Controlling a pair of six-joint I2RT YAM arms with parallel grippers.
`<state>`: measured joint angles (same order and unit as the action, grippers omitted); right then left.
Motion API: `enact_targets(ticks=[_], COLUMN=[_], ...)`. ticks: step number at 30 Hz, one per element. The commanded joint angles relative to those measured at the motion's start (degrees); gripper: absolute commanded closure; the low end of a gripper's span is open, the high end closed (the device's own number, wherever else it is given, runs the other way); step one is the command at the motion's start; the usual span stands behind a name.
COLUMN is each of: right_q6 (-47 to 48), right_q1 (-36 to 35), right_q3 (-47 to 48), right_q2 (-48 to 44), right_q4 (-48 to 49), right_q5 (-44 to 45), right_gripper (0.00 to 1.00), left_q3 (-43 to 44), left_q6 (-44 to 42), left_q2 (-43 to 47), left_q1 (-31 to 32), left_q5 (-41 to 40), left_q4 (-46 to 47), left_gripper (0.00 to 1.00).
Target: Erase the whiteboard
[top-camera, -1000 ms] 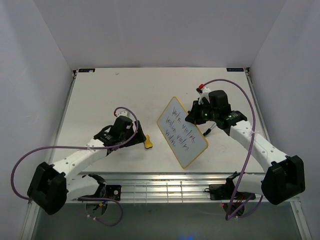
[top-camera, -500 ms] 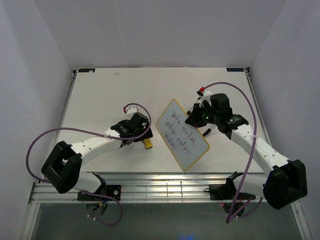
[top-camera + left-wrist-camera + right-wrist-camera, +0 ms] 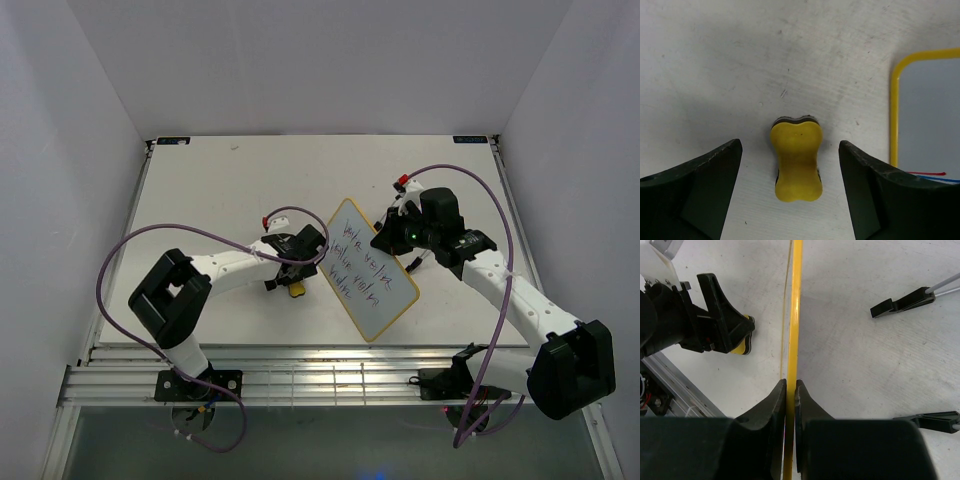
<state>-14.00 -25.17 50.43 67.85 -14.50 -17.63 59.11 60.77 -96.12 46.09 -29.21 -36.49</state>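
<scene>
The white desk [image 3: 200, 190] carries the whiteboard [image 3: 366, 278] right of centre, set diagonally, with lines of coloured handwriting on its face. The right jaws are pinched tight on its thin yellow frame at the far edge. The left jaws stand wide apart, one on either side of the yellow eraser [image 3: 796, 162], touching neither side. The eraser lies just left of the board.
</scene>
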Motion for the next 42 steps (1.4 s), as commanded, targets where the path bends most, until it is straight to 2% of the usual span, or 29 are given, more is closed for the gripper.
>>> enact_targets(ticks=[1,2,4,12,17,20,22,24,33,36,37,39,40,42], right_q6=[5.74,5.74,5.91,6.26,6.44,6.62,6.62,6.44,6.18,5.91,5.65,5.21,4.69,4.16], right_q1=[-0.23,-0.23,-0.23,-0.23,-0.23,-0.23,-0.23,-0.23,-0.23,-0.23,-0.23,-0.23,-0.23,-0.23], right_q3=[-0.6,-0.6,-0.95,-1.13,-1.22,-1.3,-1.57,-1.74,-1.83,-2.01,-2.18,-2.53,-2.71,-3.24], right_q2=[-0.53,-0.36,0.26,1.4,1.49,1.75,1.76,1.76,1.58,1.49,1.4,1.23,1.23,0.79], right_q4=[-1.58,-1.41,-0.97,-0.44,-0.44,-0.62,-0.53,-0.09,0.35,0.61,0.88,1.23,1.58,2.02], right_q5=[4.45,4.18,3.74,2.69,1.9,1.72,1.28,1.02,-0.74,-1.18,-1.18,-1.18,-1.09,-1.18], right_gripper=[0.92,0.92,0.92,0.92,0.92,0.92,0.92,0.92,0.92,0.92,0.92,0.92,0.92,0.92], left_q3=[1.53,1.53,1.88,1.71,0.48,-0.49,-1.19,-1.63,-4.09,-4.62,-4.88,-6.37,-7.25,-10.66], left_q6=[5.05,5.06,4.88,5.06,5.32,4.53,3.92,3.39,1.98,1.19,0.41,-2.13,-7.72,-12.85], left_q2=[0.06,-0.21,-1.0,-1.62,-0.66,0.14,0.49,0.4,1.37,2.68,3.56,7.51,9.26,15.04], left_q1=[1.72,1.99,2.43,2.87,2.87,2.87,2.87,2.87,2.87,2.87,2.87,2.96,2.96,2.96], left_q5=[-1.99,-1.99,-1.9,-1.29,-1.29,-1.11,-0.85,-0.24,0.74,0.3,0.12,0.12,0.82,3.54], left_q4=[-4.03,-3.85,-3.59,-2.27,-1.04,0.01,1.33,2.3,4.67,4.85,5.28,8.44,11.06,19.41], left_gripper=[0.13,0.13,0.22,0.29,0.4,0.54,0.54,0.6,0.59,0.68,0.72,0.74,0.74,0.76])
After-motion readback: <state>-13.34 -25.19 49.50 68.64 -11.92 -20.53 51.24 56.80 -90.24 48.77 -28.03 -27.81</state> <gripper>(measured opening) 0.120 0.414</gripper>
